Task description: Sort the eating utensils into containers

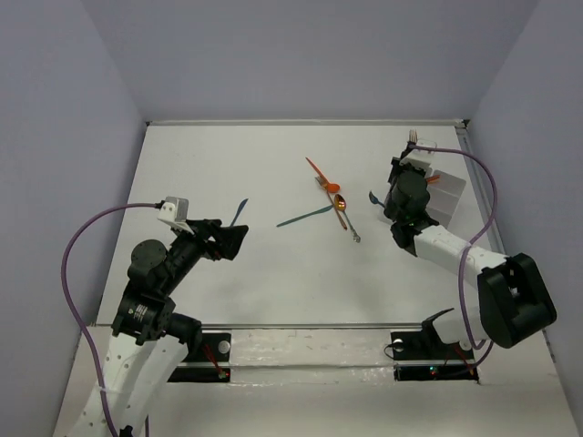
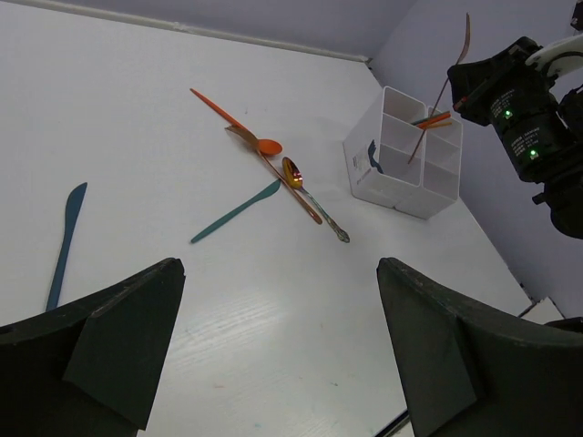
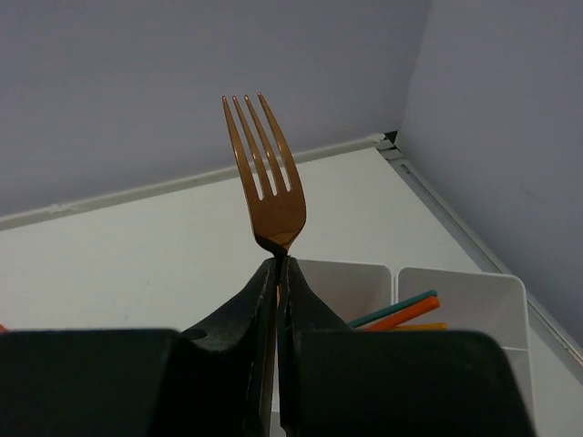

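Here, copper fork (image 3: 270, 196) upright, neck pinched in right tool (image 3: 278, 266)

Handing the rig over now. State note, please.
Left gripper: jaws open, empty, near a teal knife on the table.
Right gripper: jaws shut on the copper fork, tines up, handle down in the tray.
Done: an orange handle and a teal one stand in the tray.
Left: release the fork; then sort the second teal knife, orange spoon, copper spoon and thin copper piece mid-table.
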Tool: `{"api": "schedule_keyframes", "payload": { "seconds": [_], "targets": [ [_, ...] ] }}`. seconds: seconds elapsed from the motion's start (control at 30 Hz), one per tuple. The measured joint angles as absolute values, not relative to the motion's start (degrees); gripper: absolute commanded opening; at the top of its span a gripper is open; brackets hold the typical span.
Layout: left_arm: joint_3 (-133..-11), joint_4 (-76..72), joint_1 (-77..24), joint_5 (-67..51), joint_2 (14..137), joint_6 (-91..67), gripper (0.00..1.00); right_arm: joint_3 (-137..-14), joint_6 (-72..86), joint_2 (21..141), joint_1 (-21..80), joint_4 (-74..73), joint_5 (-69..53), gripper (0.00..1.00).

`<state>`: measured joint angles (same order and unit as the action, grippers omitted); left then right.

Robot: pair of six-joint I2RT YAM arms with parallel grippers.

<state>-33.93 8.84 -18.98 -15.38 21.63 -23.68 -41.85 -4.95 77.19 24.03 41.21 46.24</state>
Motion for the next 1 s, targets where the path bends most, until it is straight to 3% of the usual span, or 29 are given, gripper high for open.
{"api": "schedule_keyframes", "payload": {
  "seconds": [0.27,0.7,1.0],
  "targets": [
    [-33.93,8.82,-18.98,-15.44,21.69,-23.68,0.99,-39.53,-11.44,83.18,23.62,56.9,47.59,0.07],
    [-33.93,8.82,-18.98,-15.75,22.02,-23.68,0.99,-31.48,-10.2,86.39,23.57,62.22,47.57,0.08],
    [-33.93,8.82,-18.98,-15.9,22.02,-23.66,0.99,-30.72,-4.29,83.18,23.57,54.52,44.56,0.35]
  ]
}}
